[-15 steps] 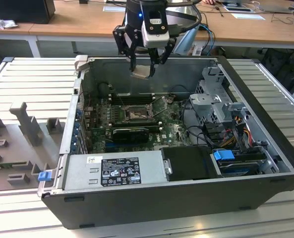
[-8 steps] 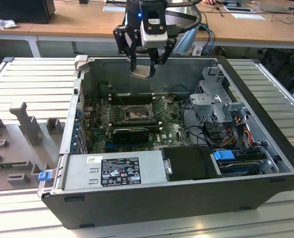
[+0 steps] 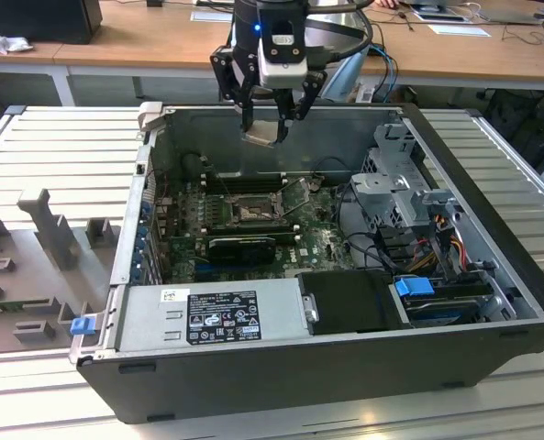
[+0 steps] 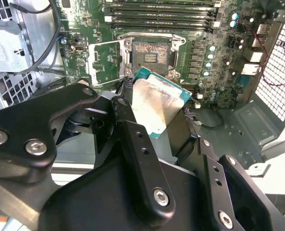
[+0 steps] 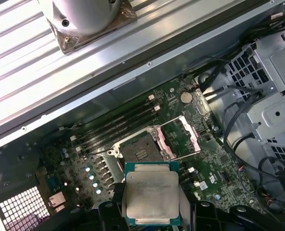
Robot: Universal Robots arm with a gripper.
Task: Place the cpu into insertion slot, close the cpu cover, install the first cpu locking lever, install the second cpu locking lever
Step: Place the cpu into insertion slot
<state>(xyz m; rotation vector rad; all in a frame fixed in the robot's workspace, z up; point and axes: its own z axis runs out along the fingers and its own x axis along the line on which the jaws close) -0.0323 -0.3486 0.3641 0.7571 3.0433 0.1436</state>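
across a slatted metal table (image 3: 61,147) lies an open desktop computer case (image 3: 345,367), its side panel off and its inside facing up. on the exterior view's left of the table sits a grey moulded fixture (image 3: 51,229). along the near wall of the case runs a grey power supply (image 3: 207,316), and on the exterior view's right stands a metal drive cage (image 3: 395,188) with a bundle of cables below it. a green motherboard (image 3: 317,243) covers the floor of the case between them.

above the far wall of the case hangs the black gripper (image 3: 270,124), well clear of the board. its two fingers are closed on the edges of the cpu (image 4: 154,103), which sits between them with its pale, smeared metal top showing and a green rim around it. the chip is in the air, tilted in the second wrist view, and apart from the board.

on the board, long black memory slots (image 4: 159,12) lie in a row just beside the insertion slot (image 4: 151,54). the slot is bare, with its brownish pin field uncovered inside a dark rim. the cpu cover (image 5: 167,143) stands swung up and open at one side of the slot, still joined to it along one edge, so that the board shows through its central window.
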